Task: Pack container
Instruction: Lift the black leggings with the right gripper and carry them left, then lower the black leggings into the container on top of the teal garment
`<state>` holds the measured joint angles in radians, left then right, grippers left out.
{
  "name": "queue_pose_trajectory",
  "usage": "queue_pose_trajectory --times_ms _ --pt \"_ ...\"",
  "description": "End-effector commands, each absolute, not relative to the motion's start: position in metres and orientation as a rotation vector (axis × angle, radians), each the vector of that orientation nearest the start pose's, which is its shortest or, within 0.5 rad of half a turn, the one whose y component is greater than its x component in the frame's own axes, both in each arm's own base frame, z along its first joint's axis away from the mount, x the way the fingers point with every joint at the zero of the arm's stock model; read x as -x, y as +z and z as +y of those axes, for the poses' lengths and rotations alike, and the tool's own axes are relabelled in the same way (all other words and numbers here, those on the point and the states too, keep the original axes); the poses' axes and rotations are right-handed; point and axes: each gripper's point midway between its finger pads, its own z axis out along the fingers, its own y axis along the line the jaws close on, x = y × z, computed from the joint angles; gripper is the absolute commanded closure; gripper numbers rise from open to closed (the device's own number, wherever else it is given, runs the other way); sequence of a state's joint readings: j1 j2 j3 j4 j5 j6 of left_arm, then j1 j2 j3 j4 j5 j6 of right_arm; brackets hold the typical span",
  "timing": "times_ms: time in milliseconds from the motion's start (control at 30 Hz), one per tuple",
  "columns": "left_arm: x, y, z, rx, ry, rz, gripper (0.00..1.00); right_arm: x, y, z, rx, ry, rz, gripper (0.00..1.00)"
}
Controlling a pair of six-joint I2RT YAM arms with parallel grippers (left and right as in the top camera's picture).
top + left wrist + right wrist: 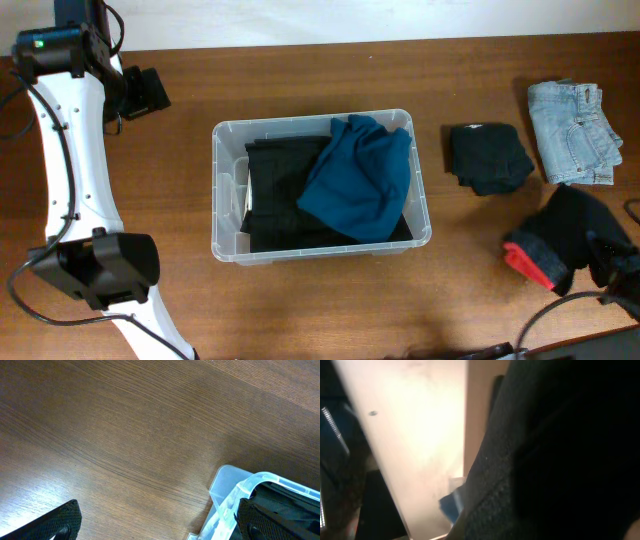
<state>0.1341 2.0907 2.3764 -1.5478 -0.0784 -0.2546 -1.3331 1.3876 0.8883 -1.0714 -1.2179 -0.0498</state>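
The large clear see-through plastic rectangular tub with rounded corners [225, 150] sits in the middle of the brown wooden worktop [300, 310]. It is already partly filled with folded black clothing [275, 195], and a crumpled teal cloth [360, 180] lies over its right half, one corner spilling up to the rim. I judge the tub to be light and fairly stiff but thin-walled, so it would flex if squeezed. Its smooth walls look slick, so the rimmed edge or a moulded side handle is the better place to take hold, not the flat sides. With soft fabric as its only load it should slide easily if nudged. Its contents are limp and will sag and trail from any pinch. The left jaws stand fully open and hold nothing, poised above bare worktop beyond the tub's far left corner. In the left wrist view the two dark fingers [60, 522] frame the wood, with one corner of the tub just inside the right finger. The right jaws are closed. They are hidden in the overhead view under a bunched black garment with a red patch [565, 225] near the right front edge, and dark knit fabric fills the right wrist view, so they appear to be pinching that garment. A folded black garment [488, 157] and folded pale blue denim [573, 132] wait to the right of the tub.
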Motion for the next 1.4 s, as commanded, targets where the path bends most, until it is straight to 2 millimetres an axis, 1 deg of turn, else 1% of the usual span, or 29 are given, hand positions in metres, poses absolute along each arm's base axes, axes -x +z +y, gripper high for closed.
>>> queue_pose_trajectory --times_ms 0,67,133,267,333,500,567,667,733,800,833,967,1033,1100,1233,1367 --pt "-0.436 0.237 0.074 0.583 0.069 2.765 0.01 -0.221 0.240 -0.155 -0.978 1.122 1.644 0.96" --pt "-0.436 0.237 0.074 0.583 0.069 2.765 0.01 -0.227 0.265 -0.138 -0.866 1.132 1.650 0.96" --pt "-0.436 0.237 0.074 0.583 0.069 2.765 0.01 -0.234 0.290 -0.116 -0.759 1.165 1.662 0.96" --pt "-0.436 0.237 0.074 0.583 0.069 2.765 0.00 -0.244 0.328 -0.075 -0.574 1.245 1.697 0.96" --pt "-0.436 0.237 0.074 0.583 0.069 2.765 0.01 -0.249 0.343 -0.056 -0.482 1.286 1.722 0.96" --pt "-0.436 0.237 0.074 0.583 0.069 2.765 0.00 -0.264 0.367 -0.016 -0.281 1.372 1.790 0.96" --pt "-0.436 0.237 0.074 0.583 0.069 2.765 0.01 -0.270 0.374 0.004 -0.196 1.423 1.817 0.96" --pt "-0.436 0.237 0.074 0.583 0.069 2.765 0.01 -0.285 0.377 0.032 -0.160 1.450 1.881 0.96" --pt "-0.436 0.237 0.074 0.583 0.069 2.765 0.01 -0.294 0.383 0.056 -0.104 1.451 1.898 0.96" --pt "-0.436 0.237 0.074 0.583 0.069 2.765 0.01 -0.301 0.397 0.085 -0.019 1.466 1.884 0.96" --pt "-0.436 0.237 0.074 0.583 0.069 2.765 0.01 -0.303 0.405 0.102 0.030 1.485 1.865 0.96" --pt "-0.436 0.237 0.074 0.583 0.069 2.765 0.01 -0.305 0.428 0.153 0.151 1.588 1.802 0.96" --pt "-0.436 0.237 0.074 0.583 0.069 2.765 0.01 -0.309 0.427 0.176 0.169 1.636 1.799 0.96" --pt "-0.436 0.237 0.074 0.583 0.069 2.765 0.01 -0.314 0.419 0.191 0.163 1.658 1.824 0.96" --pt "-0.436 0.237 0.074 0.583 0.069 2.765 0.01 -0.326 0.386 0.226 0.169 1.729 1.921 0.96" --pt "-0.436 0.237 0.073 0.582 0.068 2.765 0.01 -0.336 0.349 0.261 0.189 1.792 2.017 0.96"
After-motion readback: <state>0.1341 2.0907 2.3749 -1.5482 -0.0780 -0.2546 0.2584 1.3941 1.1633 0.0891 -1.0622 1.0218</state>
